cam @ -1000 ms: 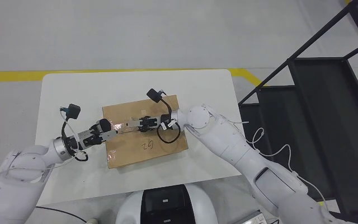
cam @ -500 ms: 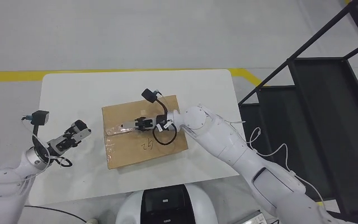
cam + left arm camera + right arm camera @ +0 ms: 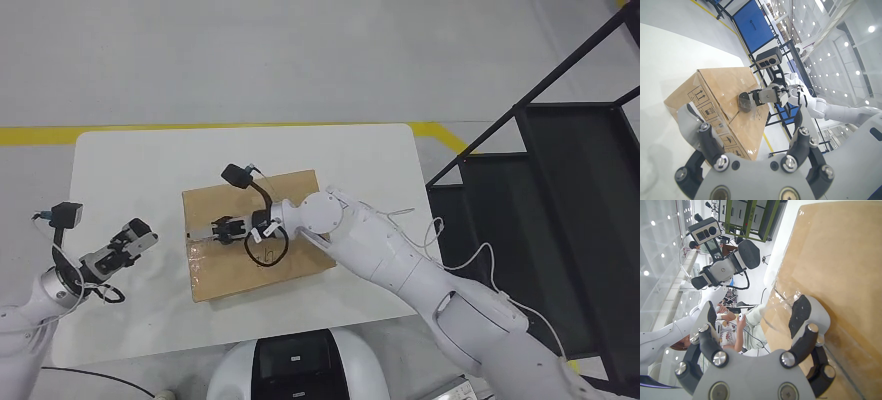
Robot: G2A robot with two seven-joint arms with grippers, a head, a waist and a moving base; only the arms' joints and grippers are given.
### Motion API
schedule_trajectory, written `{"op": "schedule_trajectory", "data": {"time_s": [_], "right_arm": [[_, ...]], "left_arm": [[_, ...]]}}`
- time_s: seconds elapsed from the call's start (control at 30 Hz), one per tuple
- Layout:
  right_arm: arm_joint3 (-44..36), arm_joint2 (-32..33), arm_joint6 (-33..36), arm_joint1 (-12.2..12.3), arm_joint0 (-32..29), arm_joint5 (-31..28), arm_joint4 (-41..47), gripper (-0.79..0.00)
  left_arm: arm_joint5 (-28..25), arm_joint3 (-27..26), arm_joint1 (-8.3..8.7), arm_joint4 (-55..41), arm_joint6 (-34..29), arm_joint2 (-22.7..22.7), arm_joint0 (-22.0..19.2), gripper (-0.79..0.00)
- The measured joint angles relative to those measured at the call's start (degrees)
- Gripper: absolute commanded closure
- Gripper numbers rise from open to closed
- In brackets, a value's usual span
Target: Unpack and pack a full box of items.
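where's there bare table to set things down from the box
Bare: the table strip between the box and the far edge, and the far right corner beside the box. Crowded: the left end, under the left pincer, and the box top, where the right pincer sits.

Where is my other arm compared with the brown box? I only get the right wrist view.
Observer: In the top view the left gripper is off the box, open, above the white table beside it.
Operator: Is anything drawn on the box?
Observer: Yes. The left wrist view shows arrows and other printed symbols on the box's end face, the one turned toward the left gripper.
Operator: And on top?
Observer: There is a handwritten scribble on the top, close by the right gripper.
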Motion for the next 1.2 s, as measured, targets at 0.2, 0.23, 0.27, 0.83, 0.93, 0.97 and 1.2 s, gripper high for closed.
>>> {"op": "schedule_trajectory", "data": {"time_s": [0.2,0.23,0.27,0.83,0.93,0.97,1.2], "right_arm": [[3.4,-1.2,-1.0,-2.2,2.1,-0.7,1.9,-0.785],[3.8,-1.5,-1.0,-2.5,2.4,-0.7,2.0,-0.785],[4.2,-1.7,-1.1,-2.9,2.6,-0.8,2.2,-0.785],[10.8,-6.1,-1.0,-8.8,5.2,-2.8,1.7,-0.785],[11.6,-5.9,-1.3,-9.5,5.8,-4.6,1.7,-0.785],[11.7,-5.7,-1.4,-9.6,5.9,-5.2,1.9,-0.785],[12.4,-3.9,-0.4,-10.0,5.7,-7.7,3.0,-0.785]], "left_arm": [[0.0,-0.2,-0.03,-0.3,0.0,-1.6,1.5,-0.785],[0.0,-0.3,-0.03,-0.4,0.0,-1.8,1.7,-0.785],[0.0,-0.3,-0.04,-0.5,-0.1,-2.0,1.9,-0.785],[-1.3,1.5,-0.15,-3.3,-1.4,-6.2,4.6,-0.785],[-1.4,1.6,-0.15,-3.8,-1.7,-7.1,5.1,-0.785],[-1.5,1.6,-0.15,-4.0,-1.8,-7.4,5.2,-0.785],[-1.9,1.3,-0.27,-4.9,-2.8,-8.3,6.0,-0.785]]}}
